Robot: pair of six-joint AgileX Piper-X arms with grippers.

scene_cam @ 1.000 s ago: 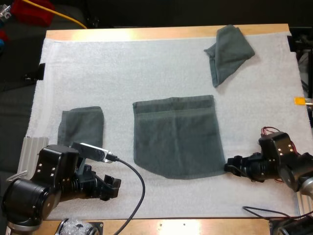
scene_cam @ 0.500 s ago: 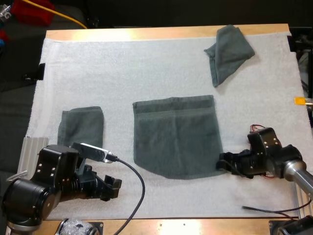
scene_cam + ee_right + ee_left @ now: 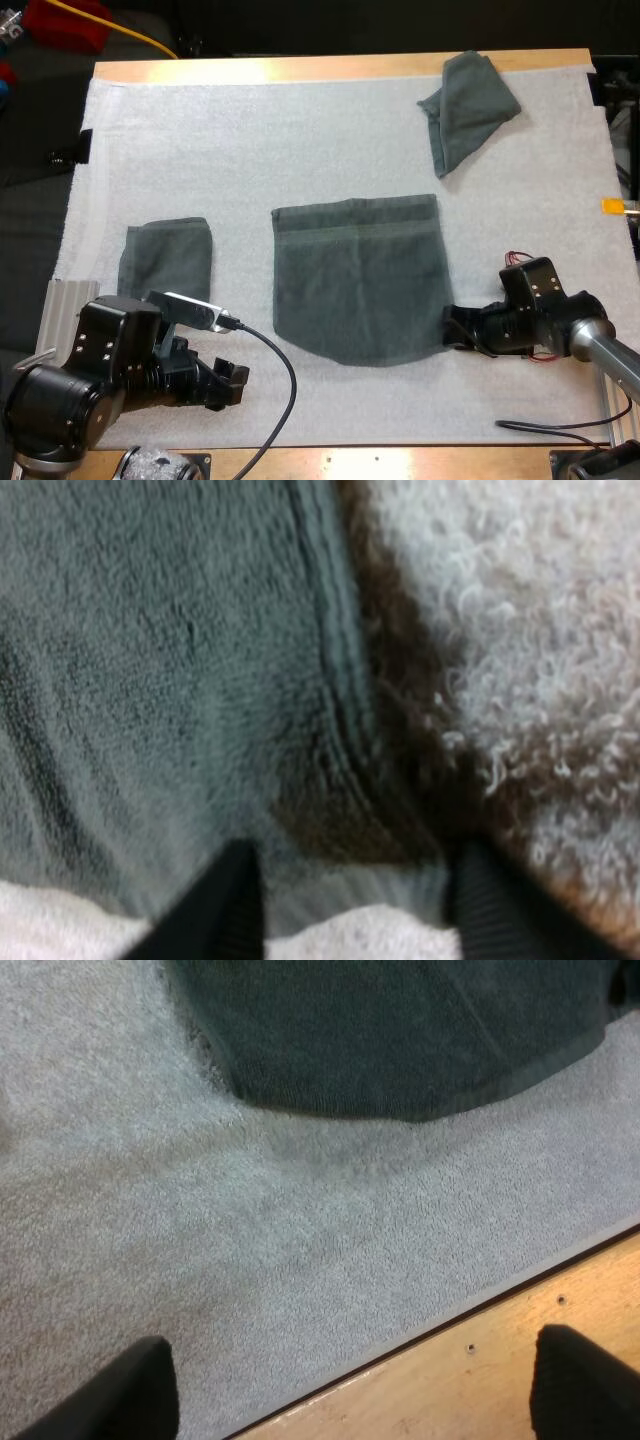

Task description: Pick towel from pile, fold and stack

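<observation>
Lying flat in the middle of the mat (image 3: 250,150): spread towel (image 3: 360,280). Soft, limp and light, likely to sag, so best pinched at a hemmed corner. Right gripper (image 3: 452,328) at its near right corner, jaws apart astride the hem. Left gripper (image 3: 230,384) jaws apart over bare mat.

Probably a robot lab: a left robot arm (image 3: 95,380) and a right robot arm (image 3: 560,325) sit at a wooden table (image 3: 300,68) covered by a white mat (image 3: 250,150), with a yellow cable (image 3: 130,35) behind
</observation>
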